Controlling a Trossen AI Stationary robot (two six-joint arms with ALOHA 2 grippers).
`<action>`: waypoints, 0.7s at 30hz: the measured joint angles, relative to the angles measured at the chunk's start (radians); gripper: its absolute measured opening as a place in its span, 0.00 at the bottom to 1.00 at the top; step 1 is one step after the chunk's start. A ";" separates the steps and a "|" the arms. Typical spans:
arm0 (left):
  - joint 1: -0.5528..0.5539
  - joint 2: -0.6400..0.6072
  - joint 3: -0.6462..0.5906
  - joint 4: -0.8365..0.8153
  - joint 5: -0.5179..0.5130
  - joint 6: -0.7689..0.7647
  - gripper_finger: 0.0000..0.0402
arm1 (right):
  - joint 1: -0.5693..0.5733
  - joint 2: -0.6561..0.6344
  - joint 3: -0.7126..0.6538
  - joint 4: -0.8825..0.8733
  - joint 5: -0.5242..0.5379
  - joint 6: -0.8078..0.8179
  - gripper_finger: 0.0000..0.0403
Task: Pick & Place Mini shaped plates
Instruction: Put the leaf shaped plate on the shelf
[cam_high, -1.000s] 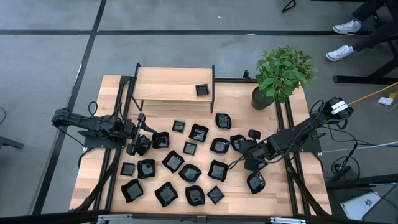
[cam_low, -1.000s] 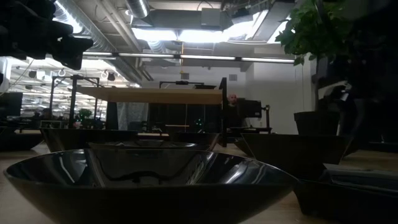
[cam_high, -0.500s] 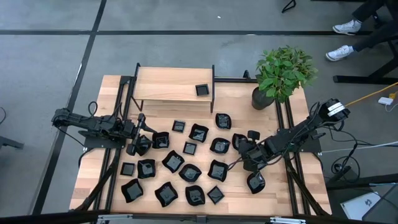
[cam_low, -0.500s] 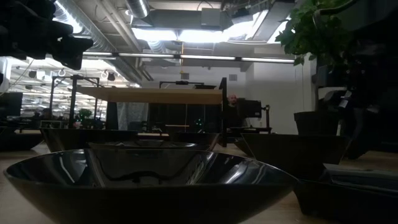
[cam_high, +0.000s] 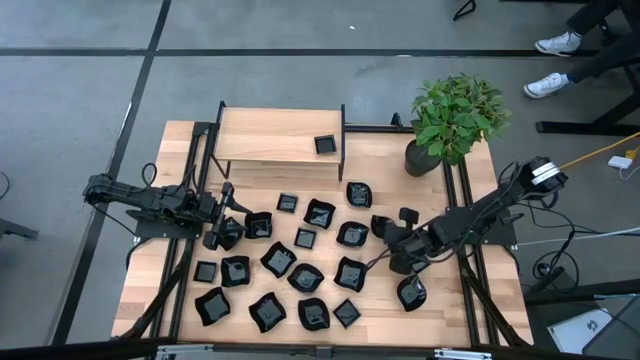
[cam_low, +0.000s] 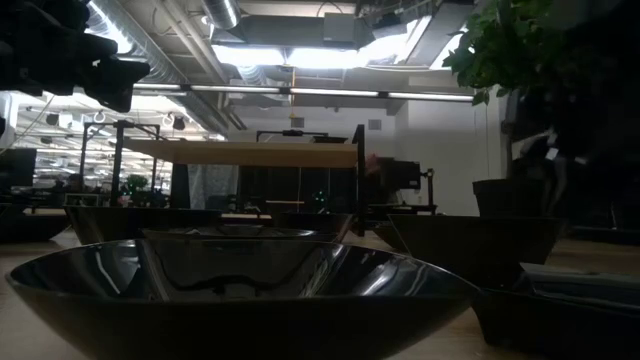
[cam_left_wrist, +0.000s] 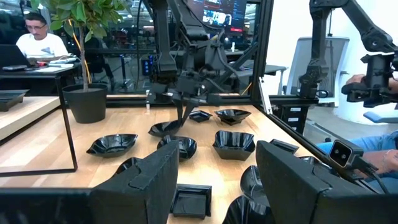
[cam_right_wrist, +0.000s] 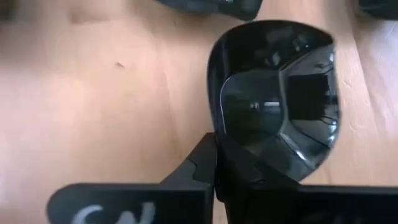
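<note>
Right gripper (cam_high: 385, 233) clamped on plate (cam_right_wrist: 273, 99) rim right of table (cam_high: 180, 160) middle; grasp step, lift next. Left gripper (cam_high: 228, 232) half open, idle.

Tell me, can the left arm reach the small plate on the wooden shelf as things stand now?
Probably yes. The left tool is open and holds nothing, and the plate lies alone on the shelf with nothing above it. The arm must rise over the shelf's edge.
</note>
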 joint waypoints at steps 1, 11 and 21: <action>0.000 0.000 0.000 0.000 0.000 0.000 0.52 | 0.000 -0.018 0.000 -0.002 -0.001 0.000 0.02; 0.000 0.000 0.000 0.000 0.000 0.000 0.52 | 0.000 -0.228 0.000 -0.002 0.026 -0.003 0.01; 0.000 0.000 0.000 0.000 0.000 0.000 0.52 | -0.049 -0.310 -0.001 0.184 0.036 -0.106 0.01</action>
